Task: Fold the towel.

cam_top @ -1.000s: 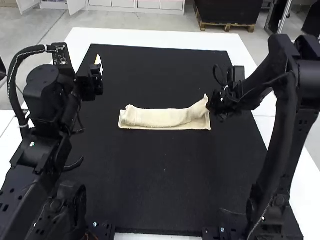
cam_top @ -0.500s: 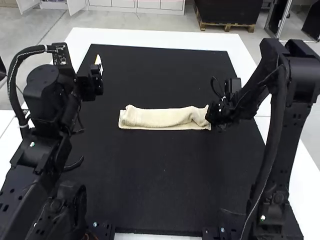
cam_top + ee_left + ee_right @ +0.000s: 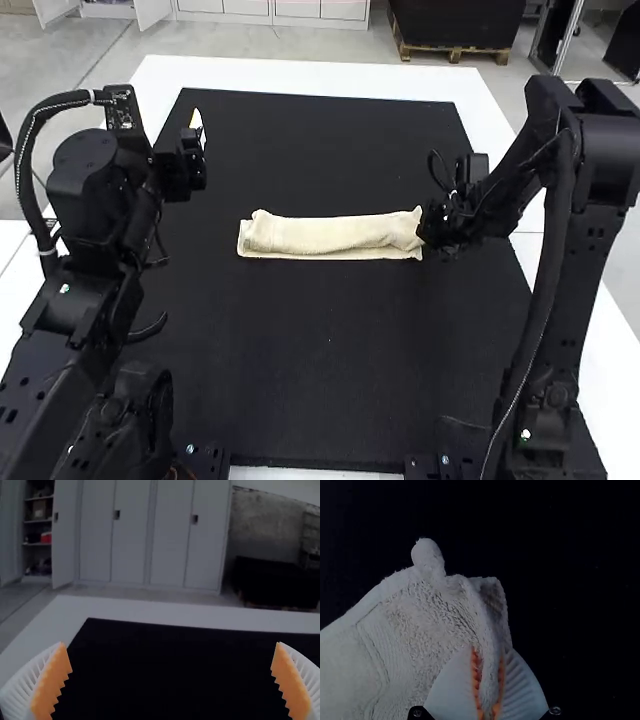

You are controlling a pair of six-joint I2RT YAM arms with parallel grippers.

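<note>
Since the earlier frame, towel end at the right arm's side drops from a raised peak to nearly level with the rest of the roll, and the right gripper comes down slightly nearer with it. Right jaws: clenched on that end, a ridge of cloth pinched between orange pads. Beside the pinch, a rounded tab and a loose flap stick out, edges uneven. Left jaws: spread wide, nothing between them; left gripper hangs over the far left of the mat, well apart from the cloth. Progress: towel lies mid-mat as a long narrow strip, folded over, lower layer showing along the near side. Left: set that end, let go, square the edges; maybe a crosswise fold, my guess. Room: mat runs on past both long sides of the strip, white table beyond. Release could drag the corner.
</note>
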